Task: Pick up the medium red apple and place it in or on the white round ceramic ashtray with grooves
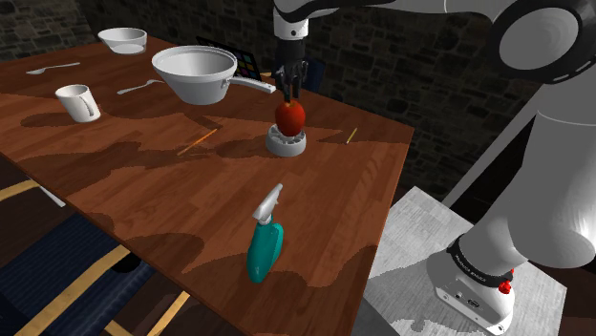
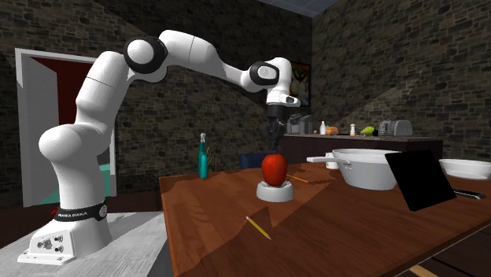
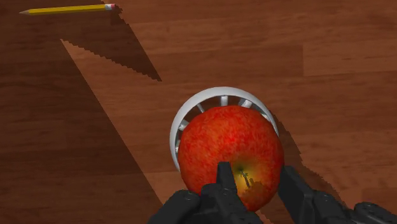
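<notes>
The red apple (image 1: 290, 116) (image 2: 274, 168) (image 3: 226, 146) rests upright on the white round grooved ashtray (image 1: 286, 145) (image 2: 275, 193) (image 3: 210, 98), on my stand's side of the wooden table. My black gripper (image 1: 290, 91) (image 2: 273, 145) (image 3: 259, 188) hangs straight over the apple's top. Its fingers stand a little apart, either side of the stem, narrower than the apple and not clasping it. The apple hides most of the ashtray's inside.
A white pan (image 1: 196, 74) stands behind the ashtray, with a mug (image 1: 78, 102), bowl (image 1: 122, 39) and spoon (image 1: 53, 68) further along. A teal spray bottle (image 1: 265, 243) stands nearer the stand. A pencil (image 1: 196, 141) (image 3: 67, 9) lies beside the ashtray. A dark tablet (image 2: 419, 179) leans nearby.
</notes>
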